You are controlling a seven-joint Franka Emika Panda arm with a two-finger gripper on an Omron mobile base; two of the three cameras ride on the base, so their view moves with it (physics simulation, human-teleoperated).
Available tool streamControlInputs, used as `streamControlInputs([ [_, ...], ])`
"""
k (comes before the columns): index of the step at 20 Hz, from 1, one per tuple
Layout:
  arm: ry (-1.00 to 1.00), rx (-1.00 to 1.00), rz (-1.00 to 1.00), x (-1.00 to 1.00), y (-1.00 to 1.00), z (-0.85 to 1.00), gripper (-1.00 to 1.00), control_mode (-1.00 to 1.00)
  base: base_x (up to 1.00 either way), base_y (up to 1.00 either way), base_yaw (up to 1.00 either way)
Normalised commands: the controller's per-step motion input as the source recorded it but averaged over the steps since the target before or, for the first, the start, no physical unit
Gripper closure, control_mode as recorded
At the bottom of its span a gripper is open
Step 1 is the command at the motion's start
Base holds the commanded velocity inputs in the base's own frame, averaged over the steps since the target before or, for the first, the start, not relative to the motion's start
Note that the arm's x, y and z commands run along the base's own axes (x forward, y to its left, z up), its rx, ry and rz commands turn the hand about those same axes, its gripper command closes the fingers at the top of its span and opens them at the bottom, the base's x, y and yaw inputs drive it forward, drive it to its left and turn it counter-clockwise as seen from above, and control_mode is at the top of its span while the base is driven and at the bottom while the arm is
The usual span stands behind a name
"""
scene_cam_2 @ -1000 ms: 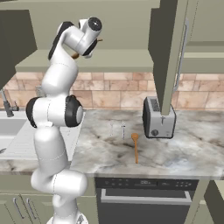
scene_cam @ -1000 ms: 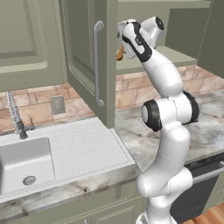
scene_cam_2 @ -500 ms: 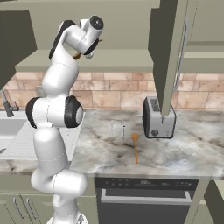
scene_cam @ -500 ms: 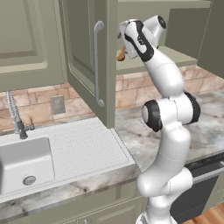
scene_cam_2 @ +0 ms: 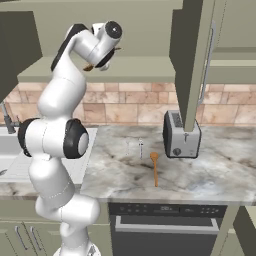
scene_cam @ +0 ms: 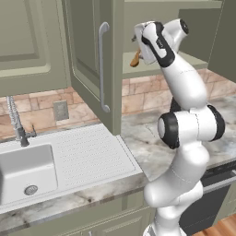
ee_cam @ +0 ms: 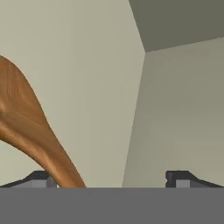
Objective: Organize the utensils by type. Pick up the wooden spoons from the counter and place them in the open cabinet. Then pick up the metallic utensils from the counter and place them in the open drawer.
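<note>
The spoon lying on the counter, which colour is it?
Orange-brown wood; the spoon shows best in the right base view.

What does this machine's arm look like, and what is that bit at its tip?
The arm is a chain of smooth, glossy white rounded segments joined by dark, almost black, disc-shaped joints, with a fat bulging white base. No cables show on it. At its tip sits the gripper: two small fingertips, dark on top and grey on their faces.
</note>
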Motion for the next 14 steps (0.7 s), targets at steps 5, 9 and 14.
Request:
streamControlInputs([
  [5, -0.01, 0.0, 0.0, -0.16, -0.17, -0.2, -1.0, -1.0, 0.0, 0.0, 0.0],
  [9, 0.0, 0.0, -0.05, -0.01, -0.13, -0.24, -1.0, -1.0, 0.0, 0.0, 0.0],
  [14, 0.0, 0.0, -0.13, 0.0, -0.12, -0.13, -1.0, -1.0, 0.0, 0.0, 0.0],
])
